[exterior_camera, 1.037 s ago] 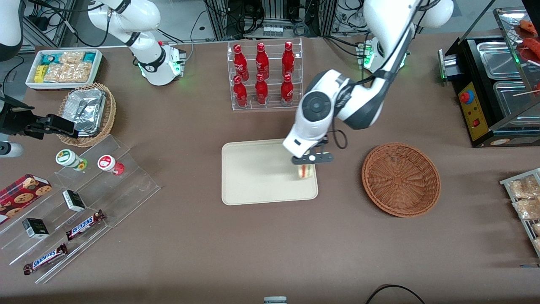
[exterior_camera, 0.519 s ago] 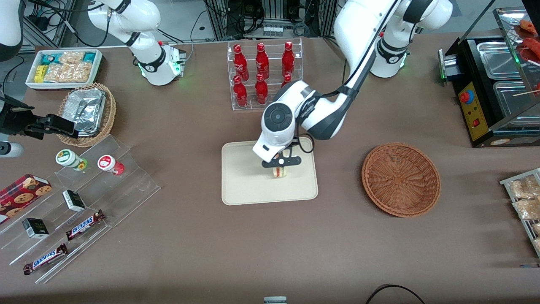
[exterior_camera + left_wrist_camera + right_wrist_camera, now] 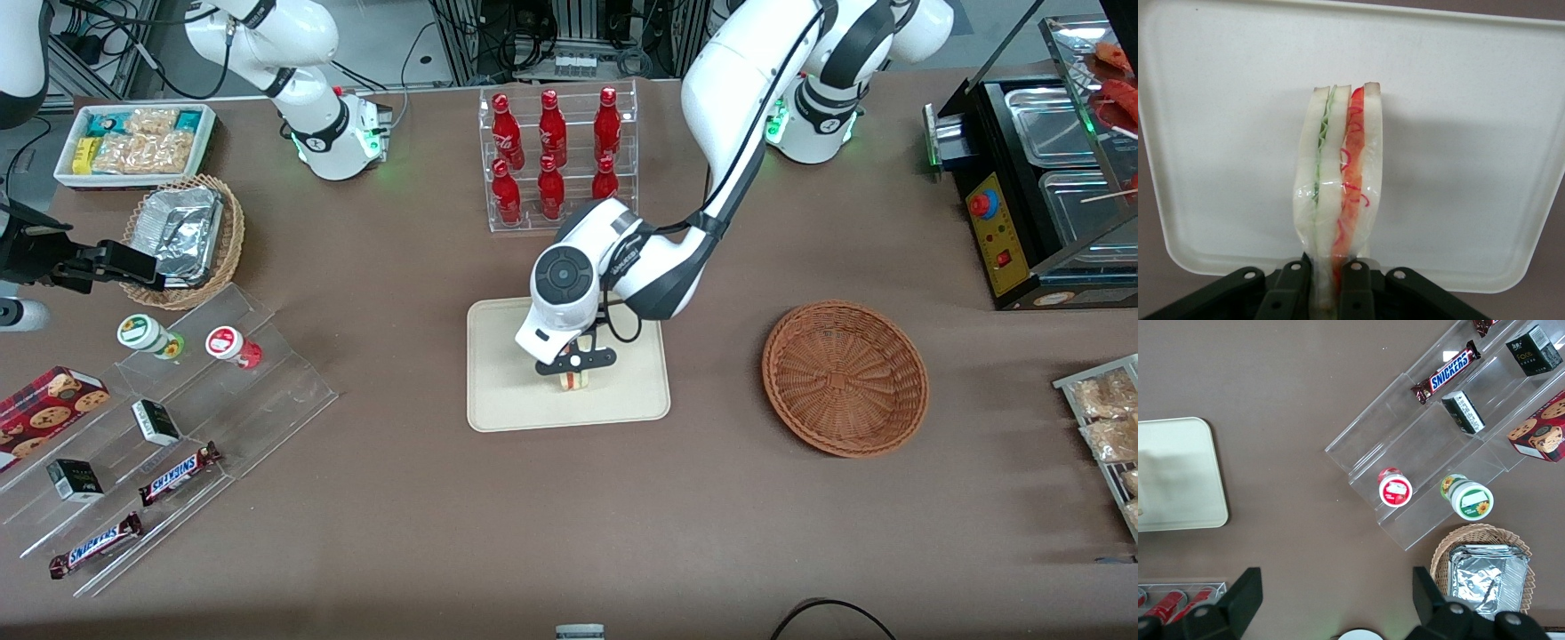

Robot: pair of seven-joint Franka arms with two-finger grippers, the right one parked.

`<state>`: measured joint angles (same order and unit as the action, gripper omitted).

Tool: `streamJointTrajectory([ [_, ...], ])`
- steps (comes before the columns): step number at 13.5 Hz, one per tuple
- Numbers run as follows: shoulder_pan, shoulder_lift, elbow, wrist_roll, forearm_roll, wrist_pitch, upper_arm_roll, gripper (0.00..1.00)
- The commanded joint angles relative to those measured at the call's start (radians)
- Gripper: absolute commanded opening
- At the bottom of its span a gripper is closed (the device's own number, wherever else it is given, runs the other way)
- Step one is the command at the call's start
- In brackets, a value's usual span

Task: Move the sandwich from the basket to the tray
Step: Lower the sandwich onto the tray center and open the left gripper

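Note:
My left gripper [image 3: 573, 373] hangs over the cream-beige tray [image 3: 507, 396], shut on the sandwich [image 3: 574, 381]. In the left wrist view the sandwich [image 3: 1338, 180] is a wrapped wedge of pale bread with green and red filling stripes, pinched at one end between the two black fingers [image 3: 1290, 288] of the gripper [image 3: 1324, 283]. The tray [image 3: 1458, 133] fills the space beneath it; whether the sandwich touches the tray I cannot tell. The reddish-brown wicker basket [image 3: 845, 377] sits on the table toward the working arm's end, with nothing in it.
A clear rack of red bottles [image 3: 556, 156] stands farther from the front camera than the tray. Toward the parked arm's end are a clear stepped display [image 3: 169, 427] with snack bars and cups, a tan basket holding a foil container [image 3: 182, 238] and a white bin of snacks [image 3: 135, 142]. A black food warmer [image 3: 1036, 178] stands at the working arm's end.
The left gripper carried the sandwich from the tray's edge nearest the basket to above the tray's middle, moving toward the parked arm's end and a little nearer the front camera.

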<state>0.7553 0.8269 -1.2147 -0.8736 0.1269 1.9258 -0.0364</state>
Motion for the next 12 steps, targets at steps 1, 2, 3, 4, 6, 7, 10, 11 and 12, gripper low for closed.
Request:
streamJointTrajectory([
  [1,0.013,0.05,0.069,-0.021,0.01,-0.024,0.016,0.0],
  [2,0.013,0.061,0.086,-0.033,0.01,-0.025,0.016,0.0],
  [3,0.013,0.069,0.096,-0.042,0.008,-0.027,0.016,0.0],
  [4,0.013,0.072,0.096,-0.051,0.007,-0.025,0.018,0.0],
  [6,0.013,0.08,0.098,-0.082,0.003,-0.022,0.018,0.0],
  [7,0.013,0.081,0.096,-0.091,0.002,-0.004,0.018,0.0],
  [10,0.015,0.089,0.096,-0.094,-0.007,0.004,0.018,0.0],
  [11,0.015,0.089,0.095,-0.097,-0.018,0.005,0.018,0.21],
  [12,0.015,0.092,0.093,-0.097,-0.02,0.008,0.018,0.58],
])
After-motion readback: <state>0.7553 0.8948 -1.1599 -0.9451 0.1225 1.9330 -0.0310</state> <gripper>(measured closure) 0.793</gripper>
